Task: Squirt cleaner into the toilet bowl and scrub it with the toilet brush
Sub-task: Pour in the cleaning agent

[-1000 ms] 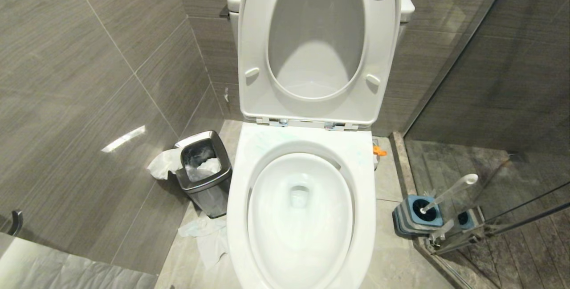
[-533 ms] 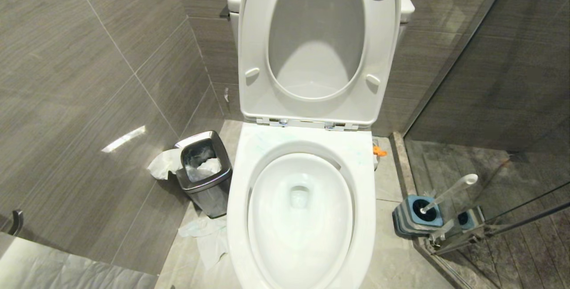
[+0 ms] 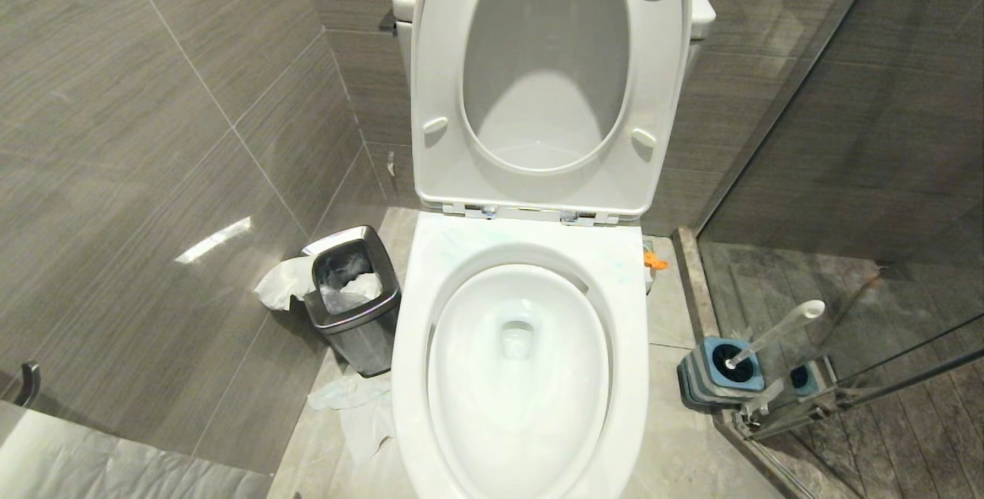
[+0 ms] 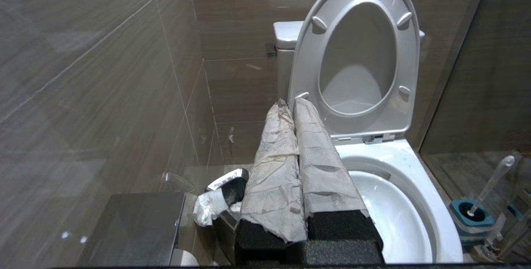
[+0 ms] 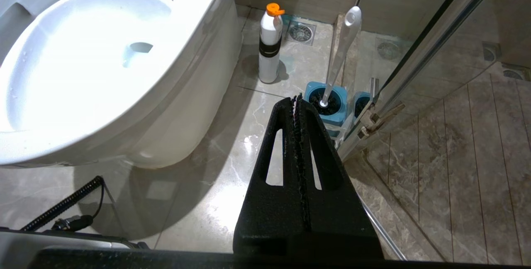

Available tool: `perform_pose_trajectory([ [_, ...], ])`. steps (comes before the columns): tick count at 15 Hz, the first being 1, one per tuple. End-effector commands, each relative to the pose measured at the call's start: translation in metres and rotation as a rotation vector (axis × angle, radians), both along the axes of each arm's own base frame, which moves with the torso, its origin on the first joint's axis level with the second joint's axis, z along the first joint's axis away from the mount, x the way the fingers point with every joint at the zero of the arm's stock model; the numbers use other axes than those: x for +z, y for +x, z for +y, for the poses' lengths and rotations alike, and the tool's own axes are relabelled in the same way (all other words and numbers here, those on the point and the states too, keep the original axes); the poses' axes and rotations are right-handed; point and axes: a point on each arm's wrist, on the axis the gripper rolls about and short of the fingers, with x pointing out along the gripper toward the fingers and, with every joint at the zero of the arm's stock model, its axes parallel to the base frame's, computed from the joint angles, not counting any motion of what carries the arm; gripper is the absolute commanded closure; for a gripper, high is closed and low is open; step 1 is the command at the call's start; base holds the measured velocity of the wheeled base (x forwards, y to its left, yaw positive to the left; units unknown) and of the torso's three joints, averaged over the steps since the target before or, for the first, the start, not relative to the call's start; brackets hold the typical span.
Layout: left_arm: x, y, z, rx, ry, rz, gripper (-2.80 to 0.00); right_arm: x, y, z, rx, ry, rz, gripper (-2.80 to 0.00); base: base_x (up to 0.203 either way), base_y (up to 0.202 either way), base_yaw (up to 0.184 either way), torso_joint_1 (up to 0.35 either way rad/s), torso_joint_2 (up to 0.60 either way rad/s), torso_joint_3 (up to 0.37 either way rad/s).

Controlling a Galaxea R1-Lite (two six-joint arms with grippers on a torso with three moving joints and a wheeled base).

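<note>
1. Left gripper (image 4: pixel 289 102): the two fingers, wrapped in pale cloth tape, are pressed together along their full length with no gap; nothing is held between them. The gripper is raised and points toward the upright seat and lid (image 4: pixel 361 66).
2. Right gripper (image 5: pixel 297 97): the black fingers are pressed flat against each other, pad to pad, and hold nothing. The gripper hangs low above the floor tiles (image 5: pixel 215 194), pointing down and forward.
3. Neither arm appears in the head view.
4. Toilet bowl (image 3: pixel 519 376): open, with seat and lid tipped back against the tank. Seen from the left wrist, the bowl (image 4: pixel 394 211) lies below and to the right of the closed left jaws. Seen from the right wrist, the bowl (image 5: pixel 83 53) lies to the left of the closed right jaws, well apart from them.
5. Cleaner (image 3: pixel 615 264): faint turquoise streaks show on the flat porcelain deck just behind the bowl opening.
6. Toilet brush (image 5: pixel 340 53): stands head-down in its blue-and-grey holder (image 5: pixel 327 103), handle leaning. The holder sits just beyond the right fingertips; they do not touch it. In the head view the toilet brush (image 3: pixel 776 334) stands at the foot of the glass shower partition (image 3: pixel 884 176).
7. White bottle with an orange cap (image 5: pixel 270 45): upright on the floor beside the toilet base, beyond the right jaws and left of the holder.
8. Steel waste bin (image 3: pixel 355 299): beside the bowl on the wall side, with crumpled paper (image 3: pixel 354 407) in and around it; it lies below the left jaws.
</note>
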Motion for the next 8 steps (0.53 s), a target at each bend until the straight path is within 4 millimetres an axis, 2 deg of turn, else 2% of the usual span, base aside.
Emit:
perform_pose_trajectory([
  [1,-0.023,-0.009,0.001,-0.007,0.001,-0.022,0.00,0.000,0.000,0.000,0.001,0.000,0.001,0.00,0.000,0.000,0.000,0.000,0.00,0.000],
  [4,-0.053,-0.012,0.002,-0.001,-0.001,-0.031,0.00,0.000,0.000,0.000,0.001,0.000,0.001,0.00,0.000,0.000,0.000,0.000,0.00,0.000],
  [8,-0.064,0.004,0.003,0.047,0.031,0.030,0.00,0.000,0.000,0.000,0.001,0.000,0.001,0.00,0.000,0.000,0.000,0.000,0.00,0.000],
])
